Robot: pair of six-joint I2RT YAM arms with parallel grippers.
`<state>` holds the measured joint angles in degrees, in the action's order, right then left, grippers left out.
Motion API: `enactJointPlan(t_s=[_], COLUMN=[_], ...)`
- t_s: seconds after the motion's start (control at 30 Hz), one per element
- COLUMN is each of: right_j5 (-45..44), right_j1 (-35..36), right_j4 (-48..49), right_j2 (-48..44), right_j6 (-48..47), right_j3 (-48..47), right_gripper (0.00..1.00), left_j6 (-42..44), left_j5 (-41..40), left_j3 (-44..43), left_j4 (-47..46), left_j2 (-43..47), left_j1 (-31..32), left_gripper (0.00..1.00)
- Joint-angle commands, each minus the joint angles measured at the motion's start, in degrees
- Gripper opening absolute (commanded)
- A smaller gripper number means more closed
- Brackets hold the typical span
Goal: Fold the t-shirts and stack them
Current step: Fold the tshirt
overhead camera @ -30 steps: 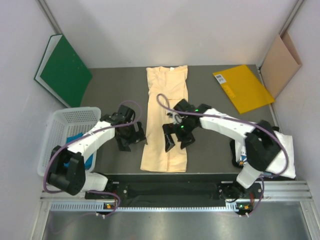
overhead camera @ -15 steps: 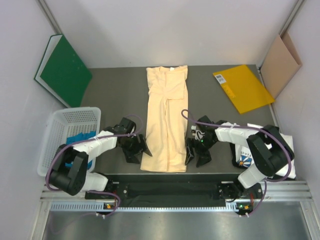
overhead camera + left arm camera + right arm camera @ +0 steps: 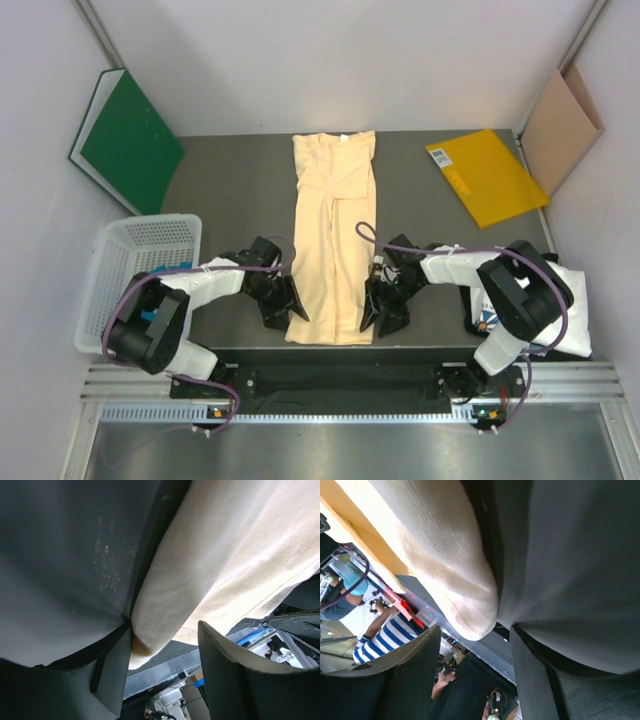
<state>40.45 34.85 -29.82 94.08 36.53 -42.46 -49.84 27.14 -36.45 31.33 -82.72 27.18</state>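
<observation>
Sliding down the frame from the middle of the peach shirt (image 3: 333,235), both arms have reached its near hem within the last second. The left end effector (image 3: 286,302) now sits at the cloth's lower-left corner and the right end effector (image 3: 384,308) at its lower-right corner, whereas the right one earlier hovered over the shirt's centre. The shirt itself has not shifted: it lies as a long narrow strip down the centre of the frame, collar at the top. In each wrist view the fingers are spread with a hem corner lying between them, not yet pinched. That suggests the lengthwise folds are done and the next step is to close on both corners and carry the hem up toward the collar. The dark grey worktop (image 3: 230,180) is matt, with faint pale scuffs in the left wrist view. A white basket (image 3: 125,240) at lower left shows a scrap of the teal shirt (image 3: 148,316), and the white shirt (image 3: 568,300) lies at lower right. Pale walls enclose the space, with a green folder (image 3: 125,140) leaning at upper left and a yellow folder (image 3: 487,176) lying flat at upper right.
</observation>
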Motion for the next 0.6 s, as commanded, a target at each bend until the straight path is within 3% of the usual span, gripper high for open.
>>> enactJointPlan(t_s=[0.0, 0.1, 0.13, 0.2, 0.23, 0.27, 0.43, 0.57], right_j5=[0.6, 0.51, 0.25, 0.07, 0.07, -0.02, -1.95, -5.63], right_j1=[2.59, 4.78, 5.83, 6.72, 7.16, 7.25, 7.25, 6.64], right_j4=[3.0, 7.3, 8.28, 10.39, 11.62, 11.2, 3.75, -6.08], right_j2=[0.75, 1.97, 2.16, 2.16, 1.72, 1.2, -6.71, -11.46], right_j6=[1.43, 3.54, 4.68, 6.09, 7.05, 7.23, 5.92, 2.32], right_j3=[0.79, 2.2, 2.46, 3.78, 4.13, 4.66, 3.35, -6.11], right_gripper=[0.57, 0.47, 0.3, 0.12, 0.02, 0.0, 0.0, 0.0], left_j6=[0.63, 0.8, 0.89, 1.06, 1.24, 1.42, 2.3, 2.82], left_j5=[-4.29, -4.2, -4.28, -4.63, -4.9, -5.51, -7.53, -10.78], left_j3=[-0.99, -1.08, -1.0, -0.73, -0.73, -0.82, -4.06, -14.23], left_j4=[2.85, 4.44, 4.87, 7.07, 8.12, 10.39, 18.31, 25.17], left_j2=[-1.74, -2.88, -3.15, -3.94, -4.12, -3.77, 2.11, 5.81], left_j1=[1.12, 1.99, 2.17, 2.79, 2.88, 2.97, 3.32, 3.14], left_gripper=[0.6, 0.52, 0.3, 0.01, 0.0, 0.0, 0.0, 0.0])
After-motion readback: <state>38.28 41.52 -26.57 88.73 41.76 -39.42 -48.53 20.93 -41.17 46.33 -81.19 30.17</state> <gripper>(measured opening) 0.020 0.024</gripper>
